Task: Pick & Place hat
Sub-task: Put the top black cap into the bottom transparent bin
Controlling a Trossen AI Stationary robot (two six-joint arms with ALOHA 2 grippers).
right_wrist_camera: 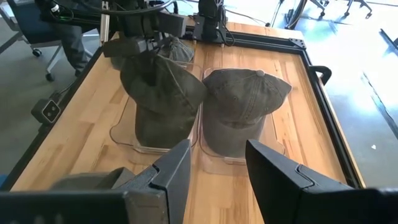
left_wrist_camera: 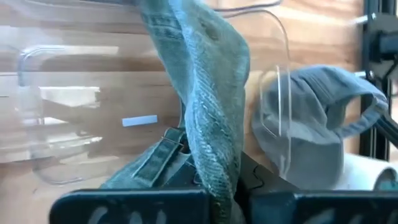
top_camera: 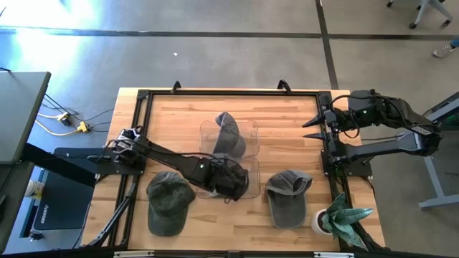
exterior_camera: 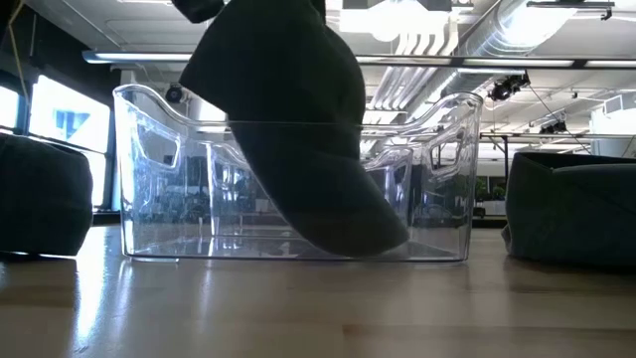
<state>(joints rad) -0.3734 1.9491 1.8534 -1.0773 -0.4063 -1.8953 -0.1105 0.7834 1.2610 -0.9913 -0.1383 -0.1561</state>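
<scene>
My left gripper (top_camera: 231, 180) is over the near clear bin (top_camera: 252, 179) and is shut on a dark green-grey cap (right_wrist_camera: 163, 93), which hangs into that bin (exterior_camera: 437, 179). The far clear bin (top_camera: 247, 130) holds a grey cap (top_camera: 228, 135) lying on the bin floor. A green cap (top_camera: 168, 202) lies on the table near the left. A grey cap (top_camera: 288, 197) lies near the right. My right gripper (right_wrist_camera: 217, 168) is open and waits at the table's right edge (top_camera: 315, 123). My left gripper (left_wrist_camera: 227, 199) pinches a fold of the cap's cloth (left_wrist_camera: 214, 168) between its two fingers, beside the back strap (left_wrist_camera: 155, 158). It comes from above, pointing down (right_wrist_camera: 146, 46). The cap hangs below the fingers, and its lower end (exterior_camera: 373, 234) rests on the bin floor.
A potted plant (top_camera: 341, 218) stands at the near right corner. A black frame (top_camera: 229, 92) runs around the table top. The two bins stand side by side in the middle, with bare wood (top_camera: 287, 122) between them and the right arm.
</scene>
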